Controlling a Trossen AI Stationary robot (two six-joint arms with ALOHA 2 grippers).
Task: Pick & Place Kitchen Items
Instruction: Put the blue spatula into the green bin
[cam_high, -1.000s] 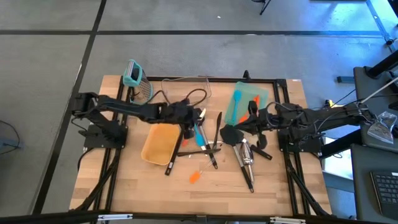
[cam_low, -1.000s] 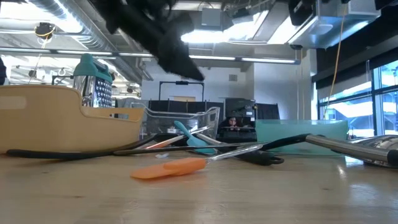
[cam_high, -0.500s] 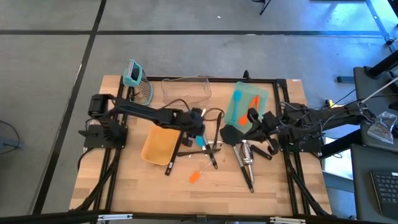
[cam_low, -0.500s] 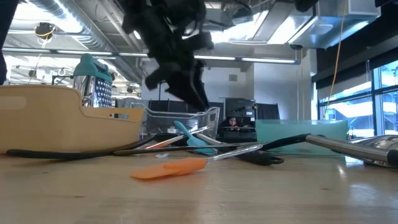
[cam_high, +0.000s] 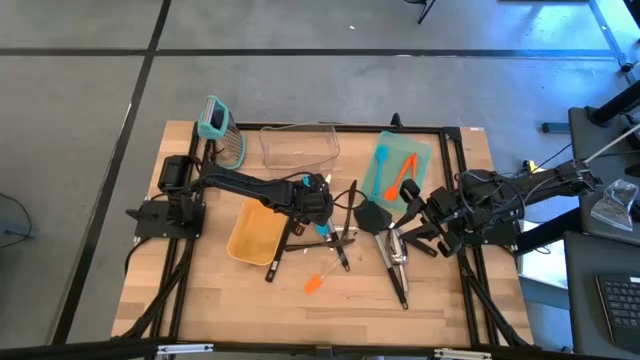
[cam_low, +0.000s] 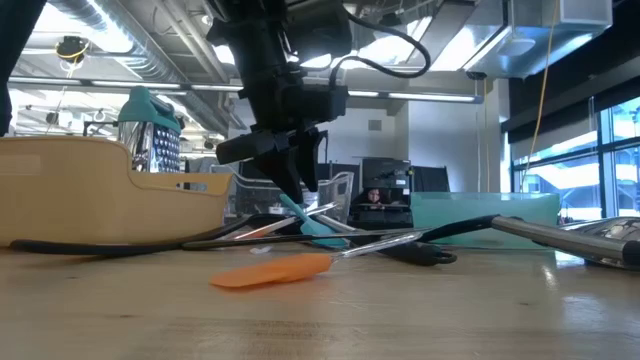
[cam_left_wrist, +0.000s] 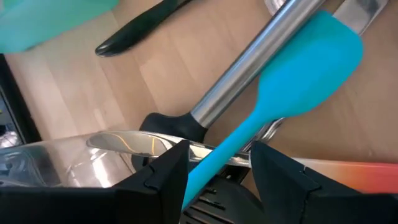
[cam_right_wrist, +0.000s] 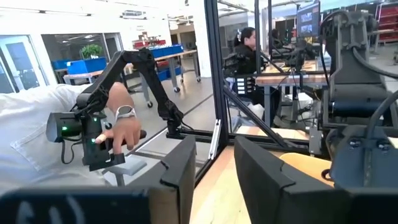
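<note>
Utensils are mostly lying loose mid-bench (cam_high: 200, 300), so sorting is looking barely begun: two spatulas are sitting in the teal tray (cam_high: 420, 155) far right. Left hand (cam_high: 318, 205), fingers apart, is straddling a teal spatula (cam_left_wrist: 298, 81). Right hand (cam_high: 425, 222), fingers apart, is waiting.

Bright, even overhead light fills every view. Ceiling strip lights (cam_low: 70, 45) glare in the low view, and daylight enters through a window (cam_low: 585, 165). The wooden counter (cam_high: 440, 290) shows only faint shadows. Close up, a metal handle (cam_left_wrist: 249, 68) gleams; the teal spatula (cam_left_wrist: 298, 81) looks slightly soft.
</note>
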